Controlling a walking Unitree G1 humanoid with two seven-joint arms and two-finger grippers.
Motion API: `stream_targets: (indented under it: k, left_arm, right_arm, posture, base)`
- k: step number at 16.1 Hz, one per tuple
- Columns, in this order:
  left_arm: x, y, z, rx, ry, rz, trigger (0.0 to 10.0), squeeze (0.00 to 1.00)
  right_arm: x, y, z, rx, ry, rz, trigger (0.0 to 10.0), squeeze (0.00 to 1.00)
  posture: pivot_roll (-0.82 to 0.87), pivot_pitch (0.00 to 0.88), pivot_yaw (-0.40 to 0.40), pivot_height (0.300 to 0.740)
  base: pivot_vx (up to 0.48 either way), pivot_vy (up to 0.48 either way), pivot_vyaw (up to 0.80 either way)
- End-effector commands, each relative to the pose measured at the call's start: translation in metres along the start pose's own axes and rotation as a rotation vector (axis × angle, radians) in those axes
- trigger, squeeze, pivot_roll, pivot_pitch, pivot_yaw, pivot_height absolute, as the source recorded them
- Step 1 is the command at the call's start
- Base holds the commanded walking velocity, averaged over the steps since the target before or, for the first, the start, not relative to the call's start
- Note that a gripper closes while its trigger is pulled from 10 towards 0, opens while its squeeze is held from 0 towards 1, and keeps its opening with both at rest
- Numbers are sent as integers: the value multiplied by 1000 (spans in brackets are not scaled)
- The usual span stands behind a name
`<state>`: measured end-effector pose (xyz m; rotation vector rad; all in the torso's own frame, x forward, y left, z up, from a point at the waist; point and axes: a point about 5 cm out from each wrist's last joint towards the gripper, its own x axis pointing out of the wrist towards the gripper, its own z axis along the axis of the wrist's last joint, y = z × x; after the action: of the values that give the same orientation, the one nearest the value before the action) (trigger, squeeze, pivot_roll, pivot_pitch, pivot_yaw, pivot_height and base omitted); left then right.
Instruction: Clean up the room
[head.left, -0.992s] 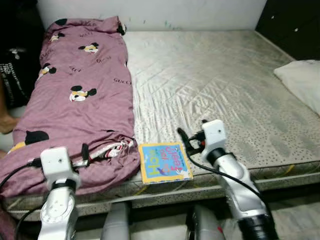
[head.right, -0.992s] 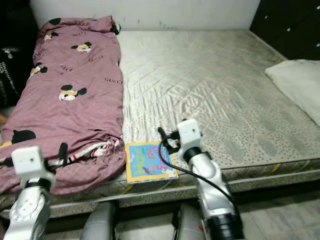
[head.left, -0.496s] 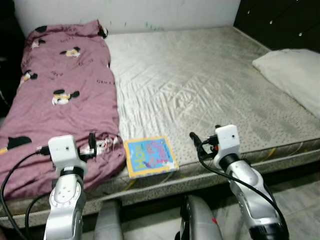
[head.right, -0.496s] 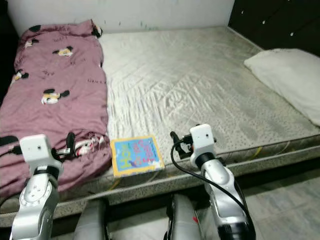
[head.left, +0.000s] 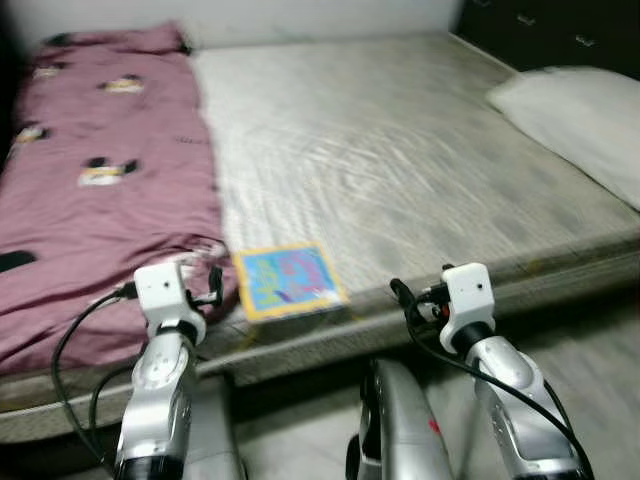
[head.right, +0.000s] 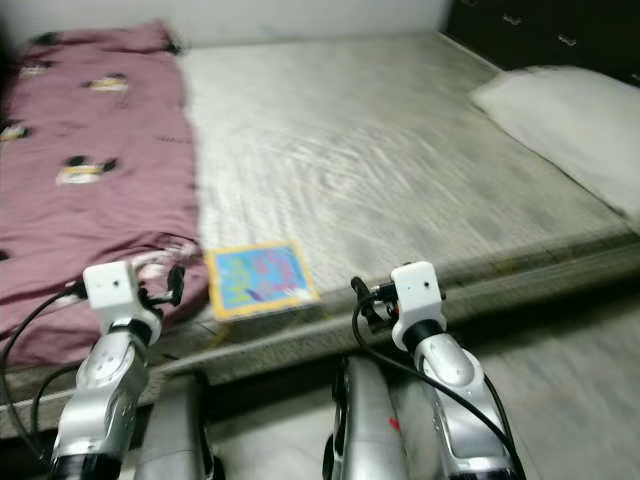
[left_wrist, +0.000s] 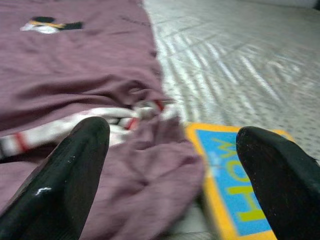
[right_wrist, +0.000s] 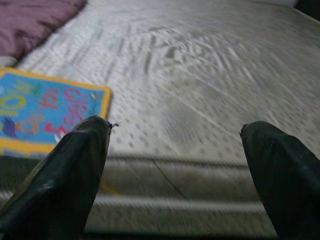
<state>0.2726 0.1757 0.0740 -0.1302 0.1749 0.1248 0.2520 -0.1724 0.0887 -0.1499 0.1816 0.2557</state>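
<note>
Now, with both grippers spread wide and empty, I'd pinch the thin, stiff book (head.left: 289, 281) by its overhanging edge.

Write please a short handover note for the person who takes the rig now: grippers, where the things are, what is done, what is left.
Left gripper: open, holds nothing, hovering over the near edge of the blanket beside the book.
Right gripper: open, holds nothing, at the near edge of the mattress, to the right of the book.
Book: flat on the mattress at its near edge, touching the blanket's bunched corner.
Blanket: spread along the left side of the mattress, not folded.
Pillow: at the far right edge.
Done: nothing picked up yet.
Left: probably the book first, then the blanket. The views are blurred.
</note>
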Motion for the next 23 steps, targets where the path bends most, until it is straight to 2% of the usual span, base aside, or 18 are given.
stream_targets:
  k: [1, 3, 5, 8, 11, 13, 16, 20, 22, 23]
  left_arm:
    - [3, 0, -3, -13, 12, 2, 10000, 0]
    - [8, -5, -8, -38, 35, -1, 10000, 0]
    - [10, -9, -12, -68, 52, 5, 10000, 0]
    - [12, -7, -14, -81, 55, 27, 10000, 0]
    - [23, 2, -15, -100, 68, 55, 10000, 0]
    - [31, 3, -13, -102, 73, 55, 10000, 0]
    - [43, -13, 2, -120, 29, 8, 10000, 0]
    - [36, -27, 5, -102, -16, -29, 10000, 0]
    - [34, -41, 3, -55, -20, -108, 10000, 0]
    - [37, -48, 0, -59, 1, -147, 10000, 0]
  right_arm:
    - [0, -2, 10, -10, -25, 7, 10000, 0]
    - [-12, 3, 16, 5, -24, 89, 10000, 0]
    - [-22, 1, 17, -28, -19, 113, 10000, 0]
    - [-26, -6, 15, -39, 2, 84, 10000, 0]
    - [-30, -6, 18, -42, 10, 72, 10000, 0]
    - [-34, -7, 19, -43, 14, 69, 10000, 0]
    - [-33, -10, 20, -49, 13, 59, 10000, 0]
    - [-29, -8, 22, -47, 5, 62, 10000, 0]
    - [-27, -5, 22, -46, 1, 68, 10000, 0]
    - [-25, -4, 23, -46, -3, 70, 10000, 0]
  posture:
    - [-140, 63, -24, 533]
    - [-170, 74, -23, 533]
    - [-191, 81, -23, 533]
    - [-204, 85, -24, 533]
    - [-219, 93, -26, 533]
    - [-230, 102, -29, 533]
    - [-242, 102, -27, 533]
    - [-236, 90, -28, 533]
    - [-231, 85, -28, 533]
    - [-232, 82, -25, 533]
  base:
    - [0, 0, 0]
    - [0, 0, 0]
    - [0, 0, 0]
    - [0, 0, 0]
    - [0, 0, 0]
    - [0, 0, 0]
    - [0, 0, 0]
    - [0, 0, 0]
    - [0, 0, 0]
    - [0, 0, 0]
